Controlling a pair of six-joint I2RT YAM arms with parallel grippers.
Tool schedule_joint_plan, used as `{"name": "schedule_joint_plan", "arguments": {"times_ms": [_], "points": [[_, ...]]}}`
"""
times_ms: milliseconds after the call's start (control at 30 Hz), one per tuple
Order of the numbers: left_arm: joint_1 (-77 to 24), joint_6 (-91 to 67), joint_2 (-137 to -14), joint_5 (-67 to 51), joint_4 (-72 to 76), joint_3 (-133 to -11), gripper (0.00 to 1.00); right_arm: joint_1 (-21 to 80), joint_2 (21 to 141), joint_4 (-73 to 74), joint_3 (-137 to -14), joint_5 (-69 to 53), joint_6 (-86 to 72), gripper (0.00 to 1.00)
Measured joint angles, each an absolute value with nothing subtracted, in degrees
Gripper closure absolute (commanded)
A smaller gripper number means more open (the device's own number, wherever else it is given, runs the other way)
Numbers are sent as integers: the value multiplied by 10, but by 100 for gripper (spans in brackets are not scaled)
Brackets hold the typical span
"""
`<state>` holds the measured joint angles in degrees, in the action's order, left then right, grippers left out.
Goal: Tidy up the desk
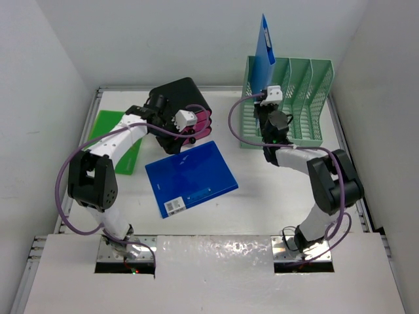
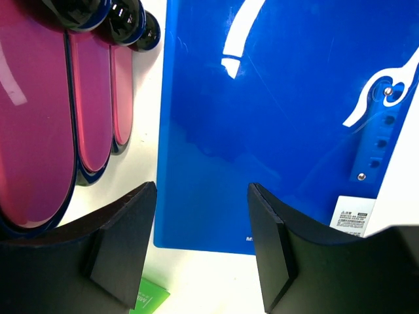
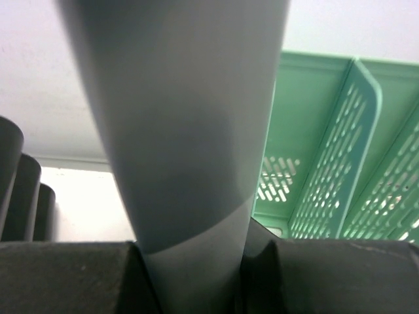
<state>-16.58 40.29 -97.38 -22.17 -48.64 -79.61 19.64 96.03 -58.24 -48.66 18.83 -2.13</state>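
White table (image 1: 262, 209) carrying two blue folders: flat blue folder (image 1: 191, 178) at centre, upright blue folder (image 1: 264, 44) in one green rack (image 1: 308, 98), pinched by right pincer (image 3: 193, 261). One green folder (image 1: 108, 124) at left. Left pincer (image 2: 203, 248) spread over the flat folder's edge.

Blue folder (image 3: 177, 131) in right end effector (image 3: 196, 278), green slotted rack (image 3: 327, 163) behind.

We find free white desktop (image 1: 262, 196) right of flat blue folder (image 1: 190, 175); black drawer box w/ pink fronts (image 1: 183, 98) & green slotted rack (image 1: 298, 98) block rear.
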Motion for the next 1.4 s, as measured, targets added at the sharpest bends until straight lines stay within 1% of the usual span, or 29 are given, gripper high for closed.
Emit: {"name": "schedule_joint_plan", "arguments": {"times_ms": [267, 500, 667, 700, 733, 767, 800, 833, 867, 933, 967, 1067, 1100, 1233, 1400], "points": [[-166, 403, -975, -223, -484, -795, 44, 196, 1029, -682, -458, 191, -30, 100], [-166, 404, -975, -229, -479, -784, 44, 196, 1092, -708, -445, 196, -29, 100], [-168, 405, -975, -234, -481, -764, 43, 197, 1105, -726, -434, 226, -33, 100], [-170, 405, -975, -234, -482, -761, 43, 198, 1105, -730, -430, 230, -34, 94], [-172, 405, -973, -234, -482, -757, 43, 199, 1104, -730, -428, 234, -35, 85], [-175, 406, -971, -235, -481, -753, 44, 201, 1102, -727, -427, 238, -36, 64], [-178, 406, -967, -235, -482, -749, 44, 202, 1097, -717, -427, 239, -41, 54], [-182, 406, -964, -236, -482, -745, 43, 204, 1086, -698, -425, 240, -43, 46], [-185, 407, -959, -237, -482, -741, 43, 206, 1069, -676, -418, 240, -45, 35], [-190, 407, -951, -240, -484, -737, 43, 209, 1027, -640, -405, 241, -54, 27], [-192, 407, -948, -243, -484, -737, 43, 212, 999, -620, -398, 242, -62, 20], [-194, 406, -944, -247, -483, -737, 44, 213, 918, -542, -397, 239, -87, 14], [-194, 405, -944, -247, -483, -737, 43, 213, 889, -500, -405, 237, -98, 10], [-197, 401, -943, -247, -488, -737, 43, 216, 813, -382, -423, 229, -141, 9], [-209, 395, -916, -248, -491, -733, 43, 249, 682, -232, -374, 231, -192, 9]]}}
